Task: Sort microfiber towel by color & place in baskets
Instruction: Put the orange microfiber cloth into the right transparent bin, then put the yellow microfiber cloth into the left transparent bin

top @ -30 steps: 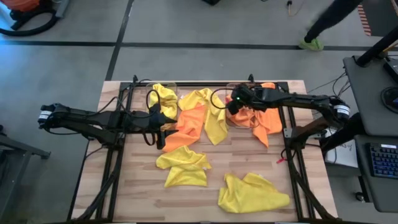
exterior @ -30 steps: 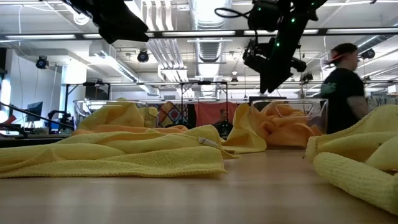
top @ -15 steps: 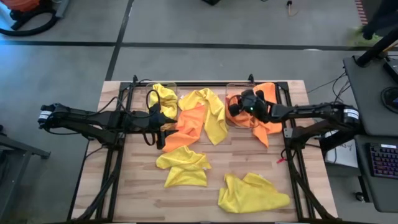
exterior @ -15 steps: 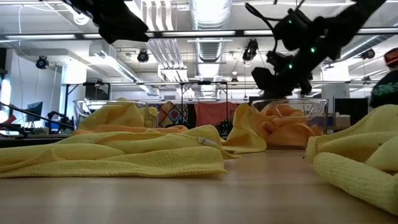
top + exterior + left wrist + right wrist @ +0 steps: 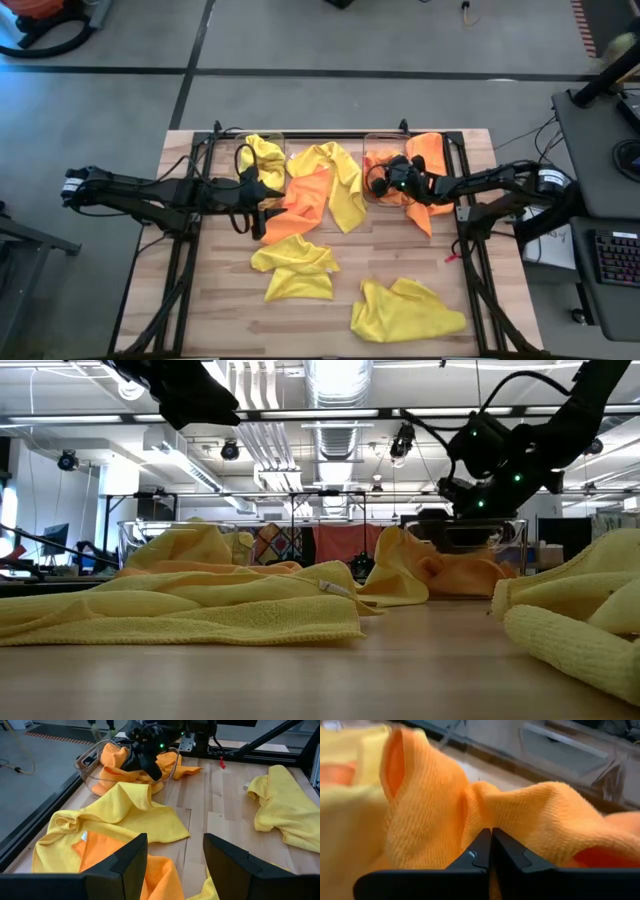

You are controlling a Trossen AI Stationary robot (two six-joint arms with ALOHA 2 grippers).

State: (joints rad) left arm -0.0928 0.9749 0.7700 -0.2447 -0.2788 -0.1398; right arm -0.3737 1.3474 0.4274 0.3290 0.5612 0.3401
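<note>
Since a second ago my right gripper (image 5: 490, 840) has dropped into the right basket (image 5: 95, 772) and closed; its fingers meet, pressed against the orange towel (image 5: 520, 835), though I can't tell if fabric is pinched. Left gripper (image 5: 175, 855) waits, spread apart and empty, over the mixed pile.

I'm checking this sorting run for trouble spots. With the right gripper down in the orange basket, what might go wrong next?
1. The right gripper is shut with orange towel bunched right at its tips; lifting may drag cloth back out of the right basket.
2. An orange towel hangs over that basket's edge onto the table and might slide off.
3. A yellow towel overlaps an orange one; the open left gripper might take both.
</note>
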